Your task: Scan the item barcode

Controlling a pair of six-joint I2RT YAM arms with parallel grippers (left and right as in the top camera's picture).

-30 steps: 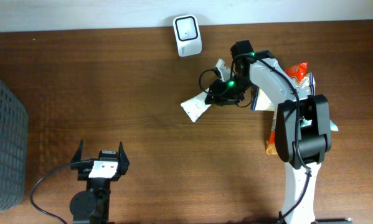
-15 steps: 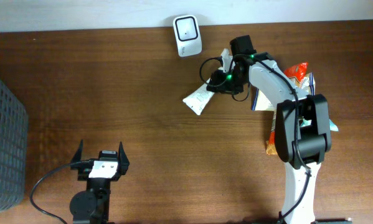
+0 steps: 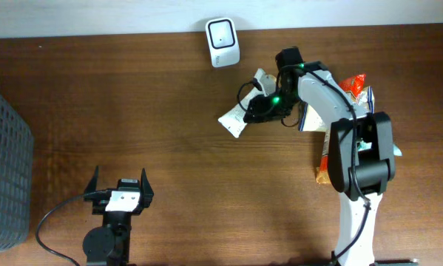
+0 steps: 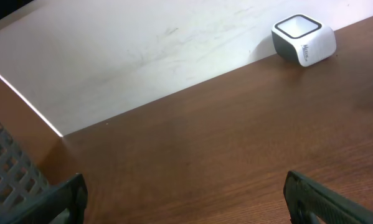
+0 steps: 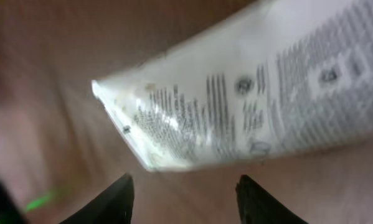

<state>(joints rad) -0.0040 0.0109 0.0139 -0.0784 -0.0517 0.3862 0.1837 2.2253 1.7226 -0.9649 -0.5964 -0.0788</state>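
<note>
The white pouch [image 3: 234, 120] lies on the wooden surface [image 3: 132, 96], a little below and to the right of the barcode scanner [image 3: 222, 32], which stands at the far edge. My right pincer [image 3: 258, 111] is over the near end of the pouch. In the right wrist view its two fingers [image 5: 121, 199] are spread, with only bare wood between them, and the pouch [image 5: 248, 106] lies just beyond the tips, so I judge that it is not pinched. This picture is blurred, so I say it with care.

I think the pouch is light, thin and soft. It is a film sachet with a flat sealed edge and small print on this face. Such film is slippery and it bends when it is lifted by one corner. I would take it across the flat sealed end, away from the printed code, and I would close gently.

My left pincer [image 3: 119, 181] is spread wide and empty, well apart from the pouch.
</note>
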